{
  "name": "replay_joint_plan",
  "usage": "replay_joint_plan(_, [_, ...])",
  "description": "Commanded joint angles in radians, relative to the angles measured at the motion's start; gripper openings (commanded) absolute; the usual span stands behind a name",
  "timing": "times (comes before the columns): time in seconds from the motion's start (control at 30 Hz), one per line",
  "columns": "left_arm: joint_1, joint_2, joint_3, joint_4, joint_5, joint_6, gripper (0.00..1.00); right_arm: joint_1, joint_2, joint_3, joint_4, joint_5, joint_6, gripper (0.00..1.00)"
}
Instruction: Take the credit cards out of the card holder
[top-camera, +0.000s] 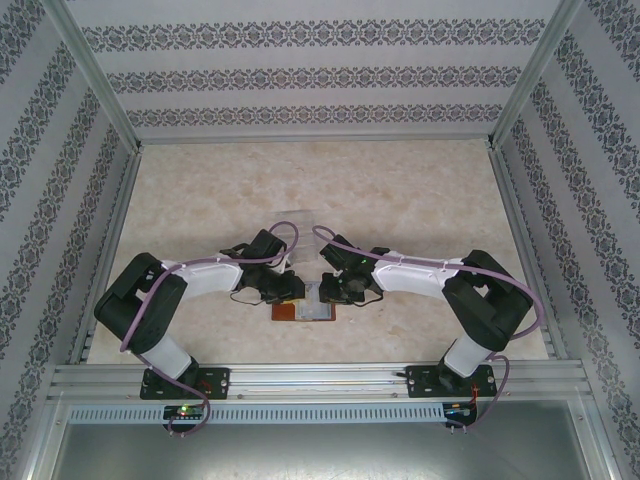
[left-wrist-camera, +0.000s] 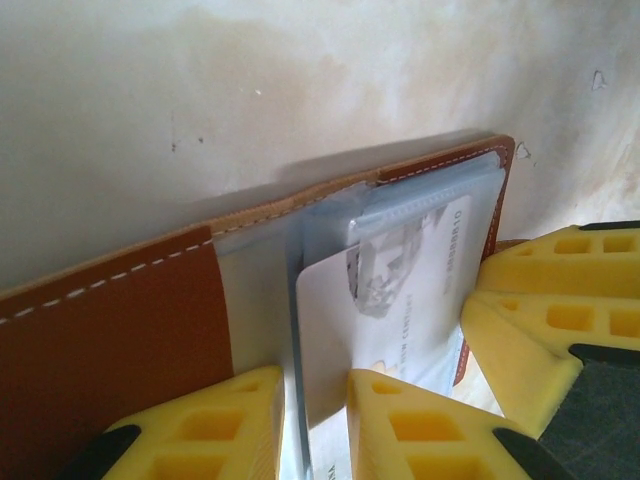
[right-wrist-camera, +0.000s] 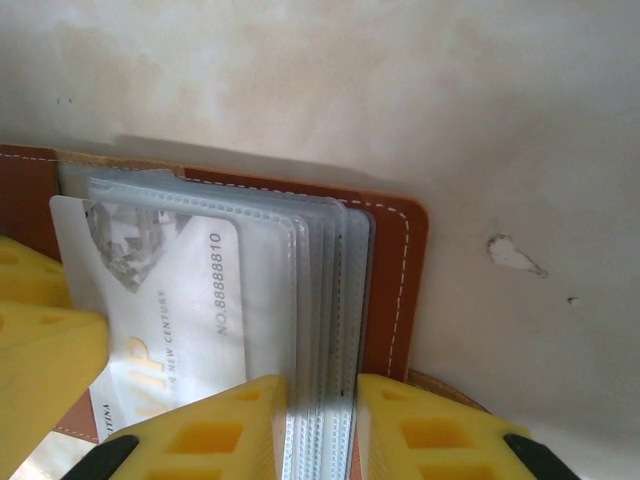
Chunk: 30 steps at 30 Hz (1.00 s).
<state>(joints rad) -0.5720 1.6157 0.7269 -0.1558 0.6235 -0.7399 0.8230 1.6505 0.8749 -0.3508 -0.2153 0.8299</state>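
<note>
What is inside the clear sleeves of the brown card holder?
The clear sleeves hold a pale VIP card, partly slid out of the front one. The rear ones overlap, so cards in them, if any, are hidden.

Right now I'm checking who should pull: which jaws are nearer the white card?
Left. The left arm has its jaws astride the white card's edge. The right arm has its jaws astride the clear sleeves beside it, by the wallet's edge.
</note>
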Motion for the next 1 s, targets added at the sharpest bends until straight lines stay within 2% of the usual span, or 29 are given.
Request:
replay_joint_plan(0.0, [0.014,0.019,-0.026,0.086,0.043,-0.030,0.23,0.013,0.022,-0.002,-0.016,0.014,-0.015,0.26])
replay_joint_plan(0.37, [0.029,-0.040,-0.017,-0.024,-0.019,0.007,0.13,0.012,0.020,-0.004,-0.024,0.021,-0.016,0.24])
replay_joint_plan(0.97, [0.058,-0.137,0.054,-0.306,-0.132,0.110,0.09,0.011,0.017,-0.001,-0.033,0.025,-0.020,0.24])
